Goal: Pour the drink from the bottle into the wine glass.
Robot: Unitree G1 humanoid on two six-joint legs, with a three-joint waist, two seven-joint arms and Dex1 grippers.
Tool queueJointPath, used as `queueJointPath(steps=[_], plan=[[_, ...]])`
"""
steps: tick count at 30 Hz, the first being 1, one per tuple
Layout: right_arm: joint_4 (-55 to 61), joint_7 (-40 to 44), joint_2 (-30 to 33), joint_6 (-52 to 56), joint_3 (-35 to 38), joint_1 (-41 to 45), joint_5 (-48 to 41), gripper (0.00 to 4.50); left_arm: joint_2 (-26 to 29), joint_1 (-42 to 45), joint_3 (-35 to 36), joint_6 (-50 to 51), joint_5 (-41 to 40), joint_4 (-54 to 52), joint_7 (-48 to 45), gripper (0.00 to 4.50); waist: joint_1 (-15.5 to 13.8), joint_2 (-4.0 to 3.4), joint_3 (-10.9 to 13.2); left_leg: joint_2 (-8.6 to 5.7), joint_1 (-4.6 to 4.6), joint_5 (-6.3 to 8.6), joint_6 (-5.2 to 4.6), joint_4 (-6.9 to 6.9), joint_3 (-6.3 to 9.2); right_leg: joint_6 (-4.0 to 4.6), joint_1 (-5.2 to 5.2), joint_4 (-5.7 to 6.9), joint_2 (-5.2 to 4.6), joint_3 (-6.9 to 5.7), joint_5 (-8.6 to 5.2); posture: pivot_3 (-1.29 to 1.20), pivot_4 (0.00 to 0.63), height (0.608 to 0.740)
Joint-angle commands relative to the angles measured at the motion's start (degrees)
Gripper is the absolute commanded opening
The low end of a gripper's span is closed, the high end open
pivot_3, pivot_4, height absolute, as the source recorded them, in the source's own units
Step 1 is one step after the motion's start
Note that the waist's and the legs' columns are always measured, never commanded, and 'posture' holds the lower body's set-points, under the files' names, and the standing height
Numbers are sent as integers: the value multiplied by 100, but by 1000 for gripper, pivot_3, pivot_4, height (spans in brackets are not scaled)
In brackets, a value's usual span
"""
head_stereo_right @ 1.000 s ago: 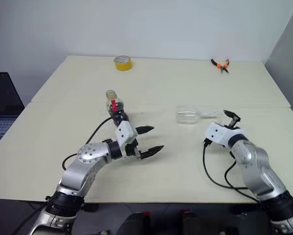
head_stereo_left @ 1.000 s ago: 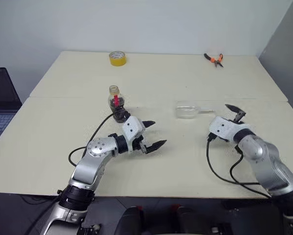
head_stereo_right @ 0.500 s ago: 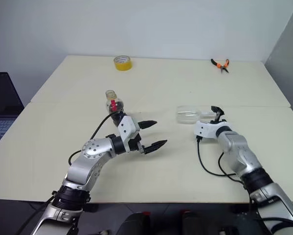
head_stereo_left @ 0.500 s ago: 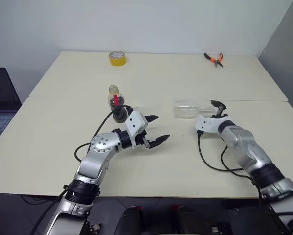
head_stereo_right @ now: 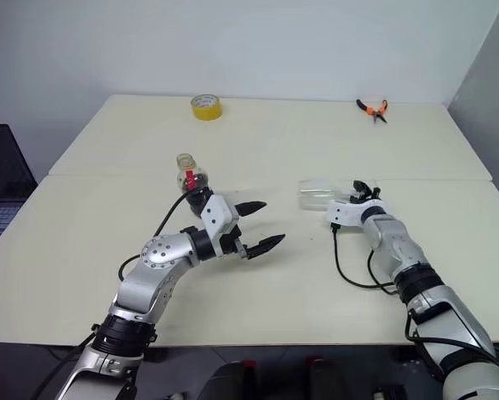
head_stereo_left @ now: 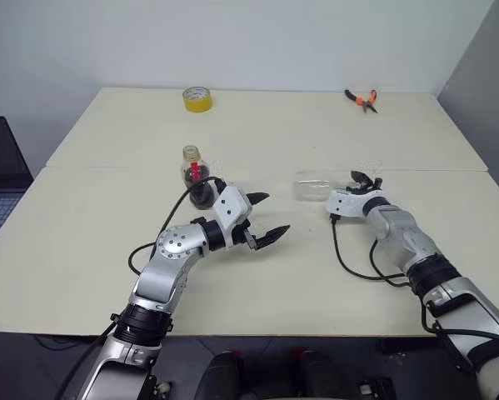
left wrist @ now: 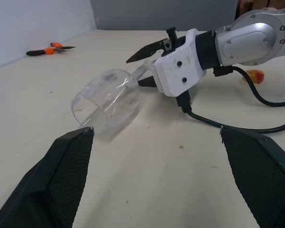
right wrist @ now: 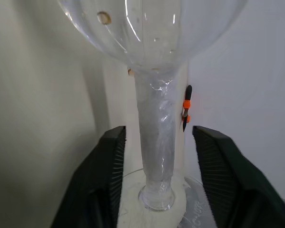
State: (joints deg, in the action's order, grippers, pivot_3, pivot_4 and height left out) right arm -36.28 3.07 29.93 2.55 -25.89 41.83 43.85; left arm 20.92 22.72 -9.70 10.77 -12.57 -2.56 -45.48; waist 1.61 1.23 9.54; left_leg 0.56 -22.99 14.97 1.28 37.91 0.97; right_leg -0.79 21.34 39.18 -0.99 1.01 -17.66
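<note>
The wine glass (head_stereo_left: 317, 186) lies on its side on the worktop (head_stereo_left: 91, 233), so pouring is not yet possible; the step in hand is picking the glass up and standing it on its foot. The right hand (head_stereo_left: 362, 179) is at the stem: in the right wrist view its two fingers (right wrist: 102, 178) flank the thin stem with a gap on each side, so they are partly drawn in but not clamped. The next move calls for pinching the stem firmly and swinging the bowl upward without letting the smooth, round stem slip or the glass roll away.

The bottle (head_stereo_left: 196, 174), holding the drink (head_stereo_left: 201, 194) in its lower part, stands upright well to the left of the glass. The left hand (head_stereo_left: 264, 216) hovers between bottle and glass, just beside the bottle, its fingers wide apart and empty, with the glass bowl ahead of it.

Around the glass the worktop is bare on every side, giving open room to tip it upright. A yellow tape roll (head_stereo_left: 198, 99) and orange pliers (head_stereo_left: 364, 98) sit far behind the glass near the back edge, well out of the way. The glass is well apart from every worktop edge.
</note>
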Motion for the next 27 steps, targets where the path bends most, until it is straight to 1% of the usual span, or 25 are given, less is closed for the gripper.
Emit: queueJointPath(steps=[1, 3, 4, 6, 7, 9, 11, 13, 16, 17, 19, 21, 23, 25, 27], plan=[[-9, -144, -71, 8, 80, 143, 1, 1024, -46, 35, 52, -113, 26, -22, 74, 4500, 3, 0, 0, 0, 1, 0, 0, 0, 0, 0, 0, 1, 0, 0, 0, 0, 150, 740], [4, -227, -77, 35, 107, 170, 15, 316, -58, 41, 75, -102, 25, -17, 98, 4500, 4, 0, 0, 0, 0, 0, 0, 0, 0, 0, 1, 2, 0, 0, 0, 0, 150, 740], [60, -266, -67, 53, 133, 174, 17, 130, -58, 35, 97, -94, 18, -26, 116, 4500, 3, 0, 0, 0, 0, 0, 0, 0, 0, 0, 0, 2, 0, 0, 0, 0, 150, 740], [219, -328, -30, 92, 199, 158, 10, 127, -57, 10, 139, -76, 1, -54, 176, 4500, 4, 0, 0, 0, 0, 1, -1, 0, 0, 0, 2, 2, 0, 0, 0, 0, 150, 740], [544, -327, 23, 171, 345, 80, -50, 127, -41, -63, 205, -37, -27, -117, 243, 4500, 4, 0, 0, 0, -1, 1, -1, 0, 0, 0, 3, 3, 0, 1, 0, 0, 150, 740], [1445, -194, 118, 377, 726, -198, -250, 127, -19, -270, 380, -27, -57, -255, 426, 4500, 2, -4, 2, 0, -3, 1, -1, -1, 0, 0, 6, 4, 0, 2, 0, 0, 150, 740], [2420, 139, 53, 578, 1149, -615, -669, 127, 22, -504, 550, -238, -71, -340, 496, 4500, 3, -5, 3, 1, -10, 1, -1, -4, 0, 0, 14, 2, -1, 3, 0, 0, 150, 740], [3248, 464, -155, 883, 1492, -1074, -1103, 127, 115, -723, 700, -326, -182, -433, 392, 4500, -1, -4, 3, 3, -13, 4, -6, -5, 3, 0, 14, -1, -1, 0, 0, 0, 150, 740], [4146, 870, -793, 897, 1946, -1835, -2305, 127, 335, -992, 892, -332, -398, -511, 137, 4500, -3, -3, 2, 4, -11, 11, -18, -4, 16, 0, 5, -4, 0, -11, 0, 0, 150, 740], [4267, 1036, -974, 701, 2026, -2019, -2732, 127, 401, -1033, 952, -239, -526, -550, 53, 4500, -4, -4, 2, 4, -4, 12, -19, -4, 16, 0, -1, -1, 0, -10, 0, 0, 150, 740], [4388, 1116, -1126, 518, 2036, -2271, -2953, 127, 518, -1076, 1053, -100, -729, -611, -86, 4500, -1, -8, 5, 3, -1, 12, -20, -3, 18, 1, -4, 3, 0, -12, 0, 0, 150, 740], [4426, 1293, -1435, 189, 2094, -2515, -3548, 127, 724, -1128, 1180, 68, -969, -700, -326, 4500, -2, -8, 7, -2, -1, 12, -21, -1, 15, 0, 0, 10, -3, -10, 0, 0, 150, 740], [4431, 1449, -1565, 59, 2118, -2633, -3874, 127, 862, -1154, 1240, 205, -1122, -756, -457, 4500, 1, -11, 8, -1, -1, 12, -21, -2, 15, 1, 2, 12, -2, -10, 0, 0, 150, 740], [4172, 1658, -1880, -359, 2070, -2644, -4353, 127, 1093, -1197, 1319, 386, -1336, -859, -716, 4500, 1, -10, 9, -1, -1, 12, -21, -2, 15, 1, 1, 11, -3, -11, 0, 0, 150, 740], [3647, 1842, -2247, -821, 2002, -2471, -4702, 127, 1378, -1276, 1389, 606, -1557, -1036, -1000, 4500, 19, -9, 10, 1, 0, 12, -21, -4, 16, 1, 1, 10, -1, -11, -1, 0, 150, 740]])
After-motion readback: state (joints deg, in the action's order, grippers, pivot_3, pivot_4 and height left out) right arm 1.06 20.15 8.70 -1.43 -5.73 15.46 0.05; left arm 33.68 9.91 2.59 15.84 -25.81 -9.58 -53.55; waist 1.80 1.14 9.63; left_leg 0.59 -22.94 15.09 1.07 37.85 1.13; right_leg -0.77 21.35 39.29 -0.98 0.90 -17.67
